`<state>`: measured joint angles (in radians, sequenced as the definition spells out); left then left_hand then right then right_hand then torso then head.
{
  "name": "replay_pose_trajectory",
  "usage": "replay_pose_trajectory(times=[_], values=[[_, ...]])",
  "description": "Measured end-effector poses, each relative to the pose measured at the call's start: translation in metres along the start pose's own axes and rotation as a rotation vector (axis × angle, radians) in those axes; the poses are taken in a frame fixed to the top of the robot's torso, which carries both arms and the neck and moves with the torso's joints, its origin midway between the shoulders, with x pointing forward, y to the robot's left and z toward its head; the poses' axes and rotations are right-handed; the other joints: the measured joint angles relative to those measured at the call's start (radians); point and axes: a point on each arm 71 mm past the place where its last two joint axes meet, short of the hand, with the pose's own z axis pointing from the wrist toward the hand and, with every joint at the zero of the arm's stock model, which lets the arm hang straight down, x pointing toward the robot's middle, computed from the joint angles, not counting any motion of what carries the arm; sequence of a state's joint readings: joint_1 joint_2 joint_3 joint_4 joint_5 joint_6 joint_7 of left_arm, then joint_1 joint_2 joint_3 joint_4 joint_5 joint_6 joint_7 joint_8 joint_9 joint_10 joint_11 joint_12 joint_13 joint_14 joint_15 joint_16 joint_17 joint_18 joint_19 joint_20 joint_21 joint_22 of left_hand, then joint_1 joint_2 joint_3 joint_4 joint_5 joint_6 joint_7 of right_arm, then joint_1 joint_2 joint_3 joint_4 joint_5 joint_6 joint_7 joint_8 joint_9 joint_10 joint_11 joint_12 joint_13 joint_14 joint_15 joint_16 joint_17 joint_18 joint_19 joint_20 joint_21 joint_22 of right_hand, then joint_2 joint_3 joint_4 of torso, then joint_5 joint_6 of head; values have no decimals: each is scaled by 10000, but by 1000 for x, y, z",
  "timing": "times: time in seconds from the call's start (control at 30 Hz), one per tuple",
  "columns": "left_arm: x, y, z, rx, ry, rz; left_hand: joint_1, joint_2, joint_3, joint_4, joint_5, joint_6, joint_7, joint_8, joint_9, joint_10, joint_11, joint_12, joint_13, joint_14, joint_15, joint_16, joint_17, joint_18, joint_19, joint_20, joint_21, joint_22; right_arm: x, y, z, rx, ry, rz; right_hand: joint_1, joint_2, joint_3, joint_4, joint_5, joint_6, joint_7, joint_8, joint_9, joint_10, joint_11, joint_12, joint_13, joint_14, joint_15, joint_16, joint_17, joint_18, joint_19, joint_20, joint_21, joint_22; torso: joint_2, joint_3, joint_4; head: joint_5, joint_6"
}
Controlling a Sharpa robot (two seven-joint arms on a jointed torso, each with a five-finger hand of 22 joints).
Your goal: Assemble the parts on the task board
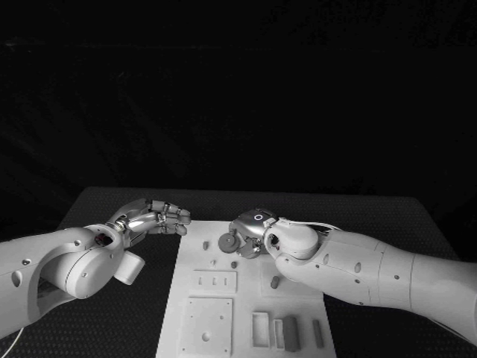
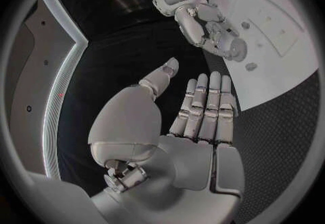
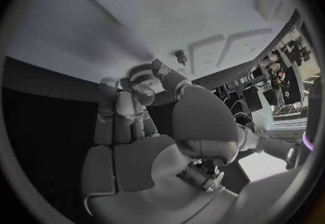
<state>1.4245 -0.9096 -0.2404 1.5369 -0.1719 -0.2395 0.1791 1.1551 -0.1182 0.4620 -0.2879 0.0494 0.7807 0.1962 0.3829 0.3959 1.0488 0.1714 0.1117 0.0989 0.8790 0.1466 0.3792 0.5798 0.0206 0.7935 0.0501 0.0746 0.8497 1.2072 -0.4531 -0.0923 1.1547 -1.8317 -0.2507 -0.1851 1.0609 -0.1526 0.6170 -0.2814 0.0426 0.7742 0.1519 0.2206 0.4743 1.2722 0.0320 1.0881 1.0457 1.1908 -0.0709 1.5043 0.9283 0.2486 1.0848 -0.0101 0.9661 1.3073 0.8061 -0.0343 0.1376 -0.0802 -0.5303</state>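
- Head view: the task board is lying in the middle of the black table, reaching toward the near edge. The left hand is hovering over the table just beside the board's far left corner, with nothing in it. The right hand is reaching down onto the far end of the board, where a round gear-like part is sitting under its fingers. Some grey block parts are standing in slots at the near right of the board.
- Left wrist view: the left hand is showing its fingers straight and side by side, the thumb apart, and it is holding nothing; it is over the dark table, beside the board's edge. The right hand is touching the gear-like part on the board; a small peg-like part is lying just beside it.
- Right wrist view: the right hand is bending its fingertips around the gear-like part at the board's edge. I cannot tell if it is really gripping it or only touching. A small peg is standing on the board near it.
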Motion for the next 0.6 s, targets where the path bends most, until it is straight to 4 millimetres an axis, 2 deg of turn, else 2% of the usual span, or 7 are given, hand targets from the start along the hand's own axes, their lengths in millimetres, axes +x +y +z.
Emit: replay_pose_trajectory(times=[0.23,0.4,0.6], values=[[0,0,0,-5,-8,0,0,0,0,0,0,0,0,0,0,0,0,0,1,0,0,0,-1,0,0,0,0,-9,1,-7,-5,113,39,142,-40,41,0,0,0,50,-50,57,19,0,-1,0,0,0,0,0,93,1,0,0,0,0,-2,1,0,13,-9],[0,0,0,-7,-11,0,0,0,0,0,0,0,0,0,1,0,0,0,1,0,0,0,-1,0,0,0,0,-9,2,-10,-10,152,42,252,-55,55,0,0,0,98,-11,68,44,0,-1,0,0,1,0,0,119,0,0,0,0,0,-1,1,-4,14,3],[-1,0,-1,-12,-32,3,0,0,0,0,0,0,0,0,-8,0,0,-38,1,0,0,0,9,-1,0,0,0,-8,-5,-23,-20,307,-441,826,-178,-18,-18,82,0,184,-29,146,68,1,-1,0,17,1,-1,0,219,0,0,0,0,0,-2,1,-4,-4,33]])
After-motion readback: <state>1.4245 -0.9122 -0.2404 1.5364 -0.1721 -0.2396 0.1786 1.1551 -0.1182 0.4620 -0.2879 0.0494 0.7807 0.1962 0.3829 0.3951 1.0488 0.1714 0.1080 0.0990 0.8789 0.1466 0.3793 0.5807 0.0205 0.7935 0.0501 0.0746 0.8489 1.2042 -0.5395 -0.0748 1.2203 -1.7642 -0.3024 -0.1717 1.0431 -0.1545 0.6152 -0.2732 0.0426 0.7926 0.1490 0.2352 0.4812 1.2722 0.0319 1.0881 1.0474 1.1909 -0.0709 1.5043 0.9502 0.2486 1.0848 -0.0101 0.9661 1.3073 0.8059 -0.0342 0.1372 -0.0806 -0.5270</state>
